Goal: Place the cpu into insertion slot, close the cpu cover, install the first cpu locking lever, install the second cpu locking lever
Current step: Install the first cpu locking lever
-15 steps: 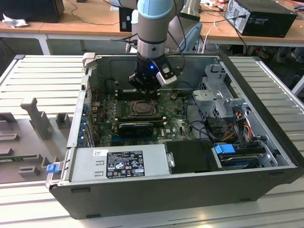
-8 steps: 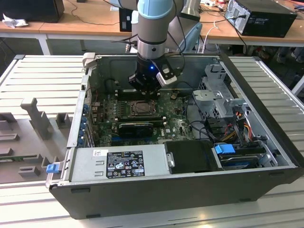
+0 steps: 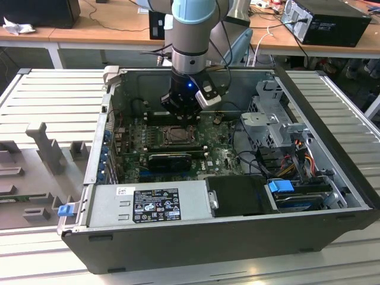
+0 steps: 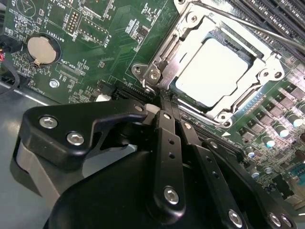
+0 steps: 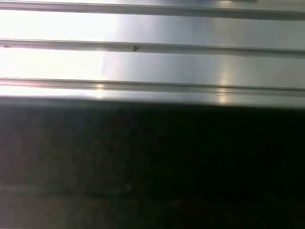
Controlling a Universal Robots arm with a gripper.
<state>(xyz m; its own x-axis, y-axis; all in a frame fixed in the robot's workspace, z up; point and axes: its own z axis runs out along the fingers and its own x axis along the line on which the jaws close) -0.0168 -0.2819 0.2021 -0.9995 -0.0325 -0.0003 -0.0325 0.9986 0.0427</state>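
Observation:
The cpu (image 4: 212, 71) lies flat in the insertion slot (image 4: 238, 102), its pale silvery face up. The cpu cover (image 4: 183, 50), a metal frame with a square window, lies closed around it. A thin lever rod (image 4: 257, 29) runs along the slot's far side. My gripper (image 4: 164, 102) is shut, with the black fingers (image 4: 167, 143) pressed together and nothing between them. Their tips sit right at the slot's near edge, by a corner screw (image 4: 152, 75). In the exterior view the gripper (image 3: 180, 117) hangs just above the insertion slot (image 3: 177, 136) inside the open computer case.
A coin battery (image 4: 43, 49) sits on the green motherboard (image 4: 109, 43). Memory slots (image 4: 279, 14) run beside the socket. The case holds a long black card (image 3: 169, 159), a power supply (image 3: 151, 203) and a drive cage (image 3: 273, 122). Ribbed metal panels (image 5: 152, 28) flank the case.

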